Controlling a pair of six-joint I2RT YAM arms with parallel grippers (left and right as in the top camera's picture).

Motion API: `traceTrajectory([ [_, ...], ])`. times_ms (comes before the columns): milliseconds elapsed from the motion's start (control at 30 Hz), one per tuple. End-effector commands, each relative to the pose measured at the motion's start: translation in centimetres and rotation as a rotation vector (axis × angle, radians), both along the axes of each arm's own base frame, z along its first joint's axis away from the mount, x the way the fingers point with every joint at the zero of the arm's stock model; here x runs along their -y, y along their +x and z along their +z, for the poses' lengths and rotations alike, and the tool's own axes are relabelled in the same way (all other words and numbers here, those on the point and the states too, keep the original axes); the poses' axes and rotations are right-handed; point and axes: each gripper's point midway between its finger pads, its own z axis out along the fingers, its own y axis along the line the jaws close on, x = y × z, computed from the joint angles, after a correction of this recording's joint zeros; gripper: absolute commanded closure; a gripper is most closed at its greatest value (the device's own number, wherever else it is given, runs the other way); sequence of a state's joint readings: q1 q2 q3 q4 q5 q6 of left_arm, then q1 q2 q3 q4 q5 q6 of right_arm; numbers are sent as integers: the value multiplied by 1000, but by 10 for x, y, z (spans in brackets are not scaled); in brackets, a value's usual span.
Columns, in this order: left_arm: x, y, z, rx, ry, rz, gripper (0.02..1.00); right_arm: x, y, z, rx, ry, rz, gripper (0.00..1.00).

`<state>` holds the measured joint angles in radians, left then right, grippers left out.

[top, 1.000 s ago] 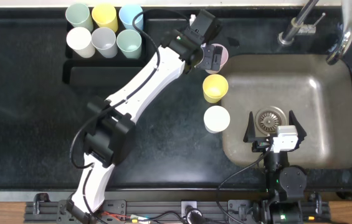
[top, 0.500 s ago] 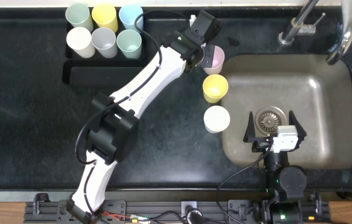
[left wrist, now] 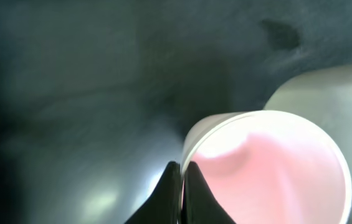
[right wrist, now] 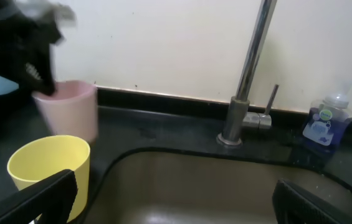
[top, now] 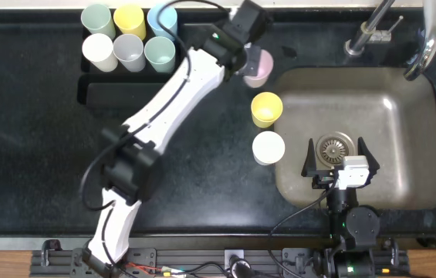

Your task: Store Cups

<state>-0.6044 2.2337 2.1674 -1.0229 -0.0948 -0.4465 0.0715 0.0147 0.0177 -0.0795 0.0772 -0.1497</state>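
Left gripper [left wrist: 180, 167] pinches pink cup [left wrist: 269, 168] rim just beside sink [top: 403, 116]; right gripper [top: 336, 158] gapes over sink; lift level, grip firm.

White link shells and black joint housings make up the left arm [top: 173, 100], thin black cables [top: 190, 48] looping behind its slim black fingers [left wrist: 168, 198]. The right arm [top: 350, 215] is black, a white block [top: 354, 171] just behind its fingers [top: 309, 161].

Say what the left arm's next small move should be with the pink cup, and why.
The left gripper is shut on the rim of the pink cup, and six cups stand in the tray; so probably carry it left toward that tray.
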Motion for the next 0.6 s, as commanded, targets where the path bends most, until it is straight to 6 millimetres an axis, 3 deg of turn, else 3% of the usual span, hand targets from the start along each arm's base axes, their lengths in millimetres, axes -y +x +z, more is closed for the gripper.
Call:
traceTrajectory([
  [33, -50, -20, 103, 98, -39, 80, 980, 0, 0, -3, 3, 8, 0, 5],
  [167, -102, -56, 130, 42, -9, 203, 982, 0, 0, -3, 3, 8, 0, 5],
  [333, -173, -89, 137, -22, -41, 467, 982, 0, 0, -3, 3, 8, 0, 5],
  [467, -228, -105, 122, -40, -147, 632, 982, 0, 0, -3, 3, 8, 0, 7],
  [600, -270, -111, 88, -57, -291, 815, 982, 0, 0, -3, 3, 8, 0, 5],
])
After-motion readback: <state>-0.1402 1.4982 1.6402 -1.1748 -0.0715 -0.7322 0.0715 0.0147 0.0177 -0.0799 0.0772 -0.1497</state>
